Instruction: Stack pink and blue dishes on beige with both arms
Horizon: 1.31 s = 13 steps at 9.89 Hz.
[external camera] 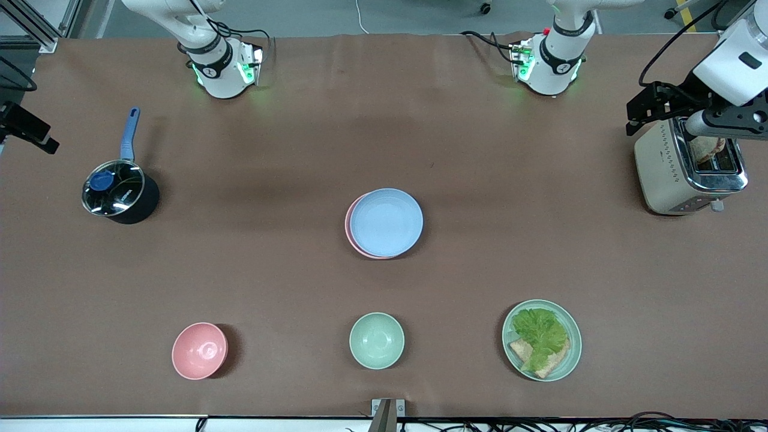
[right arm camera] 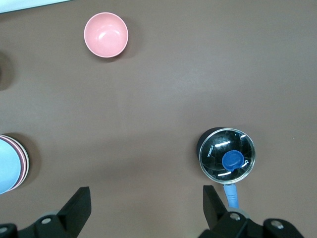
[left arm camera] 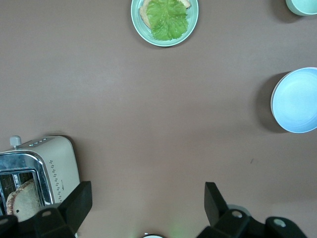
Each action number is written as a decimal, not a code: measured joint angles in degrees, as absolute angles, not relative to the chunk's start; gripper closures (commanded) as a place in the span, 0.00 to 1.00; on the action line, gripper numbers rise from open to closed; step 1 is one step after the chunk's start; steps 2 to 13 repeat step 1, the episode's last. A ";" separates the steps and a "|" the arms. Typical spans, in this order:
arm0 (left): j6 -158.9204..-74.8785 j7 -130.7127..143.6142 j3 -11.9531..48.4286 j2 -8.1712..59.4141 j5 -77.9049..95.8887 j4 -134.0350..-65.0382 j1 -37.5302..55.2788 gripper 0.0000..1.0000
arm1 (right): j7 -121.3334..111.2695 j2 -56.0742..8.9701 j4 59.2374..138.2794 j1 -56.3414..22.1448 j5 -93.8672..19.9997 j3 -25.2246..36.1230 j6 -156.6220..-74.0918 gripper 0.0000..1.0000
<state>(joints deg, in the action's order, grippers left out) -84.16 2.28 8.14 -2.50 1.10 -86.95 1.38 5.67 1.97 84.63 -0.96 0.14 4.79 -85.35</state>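
The light blue plate (external camera: pixel 387 222) lies on the pale pink plate (external camera: pixel 348 233) at the middle of the table, shifted slightly so a pink crescent shows. The right wrist view catches the stack's edge: blue plate (right arm camera: pixel 6 166), pink rim (right arm camera: pixel 21 166) and a thin cream edge of the beige plate (right arm camera: pixel 27 166) underneath. The beige plate is hidden in the front view. My left gripper (external camera: pixel 654 108) (left arm camera: pixel 147 203) hangs open and empty high over the table beside the toaster. High up by the saucepan, my right gripper (external camera: pixel 27 129) (right arm camera: pixel 147 206) is also open and empty.
A toaster (external camera: pixel 690 174) with bread stands at the left arm's end. A lidded saucepan (external camera: pixel 119 193) with a blue handle stands at the right arm's end. Near the front camera sit a pink bowl (external camera: pixel 200 350), a mint-green bowl (external camera: pixel 377 340) and a mint-green plate (external camera: pixel 573 354) of lettuce and bread.
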 measured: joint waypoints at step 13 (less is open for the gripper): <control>-84.16 2.28 8.13 -2.40 1.13 -86.95 1.35 0.00 | 5.22 1.96 84.63 -0.96 0.14 4.84 -85.34 0.00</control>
